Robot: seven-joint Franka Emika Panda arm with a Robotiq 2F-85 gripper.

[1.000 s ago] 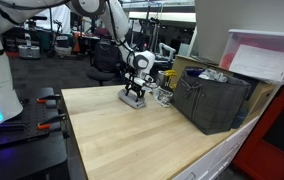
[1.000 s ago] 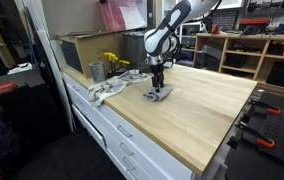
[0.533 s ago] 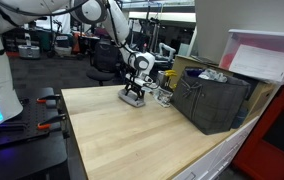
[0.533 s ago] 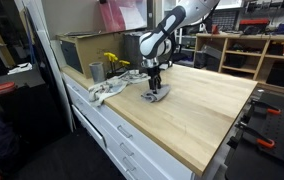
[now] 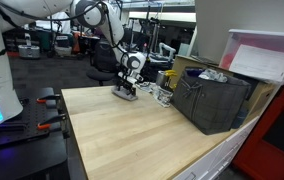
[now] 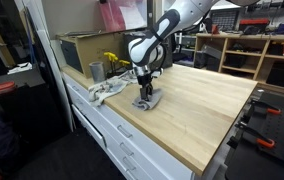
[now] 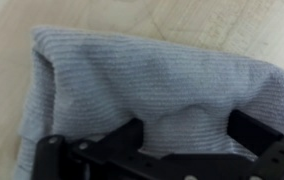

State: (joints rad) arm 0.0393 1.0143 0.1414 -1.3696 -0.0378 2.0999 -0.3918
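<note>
Round the edges first: a dark crate (image 5: 214,100) sits at the far end of the bench (image 5: 132,140), well apart from the arm. In an exterior view a metal cup (image 6: 96,71) stands near the bench's front edge. A crumpled white rag (image 6: 106,90) lies beside the cup — it is the nearest neighbour to the work, off to one side and not under the fingers.

Now the end effector (image 6: 145,93): it points straight down, low over the wood, with its jaws spread as wide as they go and gripping nothing. Directly beneath it lies the grey cloth (image 7: 142,75). In the wrist view the cloth fills nearly the whole picture, and the two dark fingers (image 7: 132,135) stand over its near part with fabric showing between them. Whether the tips actually press on it, I cannot tell.

The cloth itself is pale blue-grey with a fine ribbed weave and is rumpled into soft folds. One side is turned over into a thick rounded edge — light wood shows beyond it at the top and along that side.
</note>
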